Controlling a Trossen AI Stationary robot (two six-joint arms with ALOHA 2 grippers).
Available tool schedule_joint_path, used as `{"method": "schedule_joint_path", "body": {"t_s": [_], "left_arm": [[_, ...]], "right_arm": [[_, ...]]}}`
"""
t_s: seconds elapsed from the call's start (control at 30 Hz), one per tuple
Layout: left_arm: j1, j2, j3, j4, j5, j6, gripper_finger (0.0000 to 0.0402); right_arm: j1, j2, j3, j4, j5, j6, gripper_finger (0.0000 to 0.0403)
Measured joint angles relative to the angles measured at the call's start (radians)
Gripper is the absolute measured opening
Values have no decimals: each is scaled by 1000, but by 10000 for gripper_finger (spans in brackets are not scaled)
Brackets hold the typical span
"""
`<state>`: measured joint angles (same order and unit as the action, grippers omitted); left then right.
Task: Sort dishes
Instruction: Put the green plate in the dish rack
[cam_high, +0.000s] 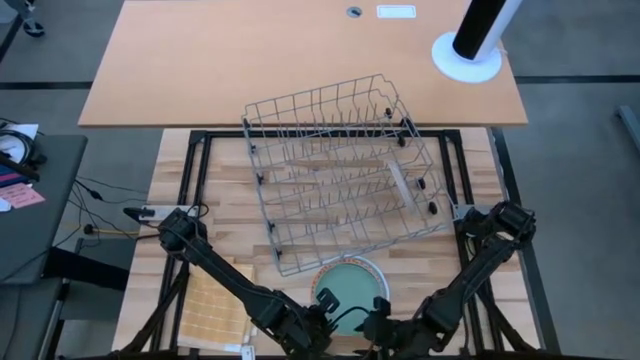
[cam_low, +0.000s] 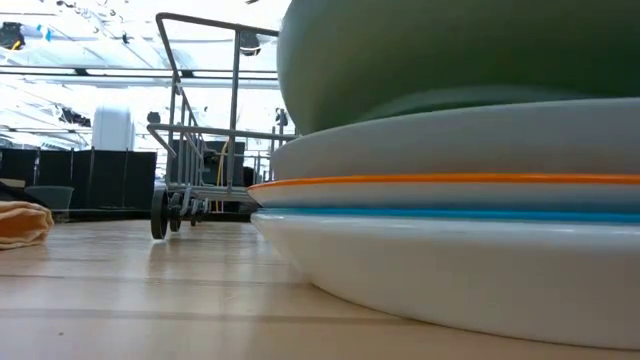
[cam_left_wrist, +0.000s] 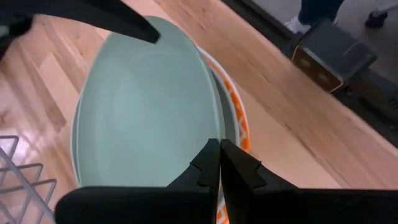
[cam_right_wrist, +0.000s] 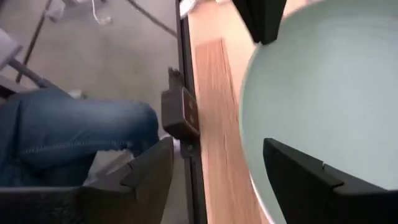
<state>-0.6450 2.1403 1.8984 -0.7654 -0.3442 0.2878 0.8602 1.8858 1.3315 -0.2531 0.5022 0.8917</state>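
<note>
Lying at the lower centre of the high view, one stack of round plates (cam_high: 352, 283) carries a pale teal plate (cam_left_wrist: 149, 112); the left end effector (cam_left_wrist: 217, 163) pinches its rim, the right end effector (cam_right_wrist: 217, 168) is open. One empty grey wire rack (cam_high: 345, 165) stands above.

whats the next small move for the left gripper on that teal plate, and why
Probably lift it slightly. The left gripper looks shut on the near rim of the teal plate, which already tilts up off the plate stack. The right gripper is open beside the rim, and the wire rack looks empty.
</note>
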Motion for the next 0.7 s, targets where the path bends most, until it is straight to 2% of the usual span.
{"method": "schedule_joint_path", "body": {"t_s": [0.23, 0.4, 0.57, 0.7], "left_arm": [[18, 0, 0, 2, 2, -1, 0], [24, 0, 0, 3, 2, -2, 0], [25, 0, 0, 8, 2, -2, 0], [25, 0, 0, 10, 1, -3, 0]], "right_arm": [[-41, 0, 6, -91, -83, -1, 242], [-56, 0, 6, -153, -94, -21, 224], [-65, 0, 6, -165, -105, -45, 192], [-65, 0, 6, -169, -108, -63, 151]]}}
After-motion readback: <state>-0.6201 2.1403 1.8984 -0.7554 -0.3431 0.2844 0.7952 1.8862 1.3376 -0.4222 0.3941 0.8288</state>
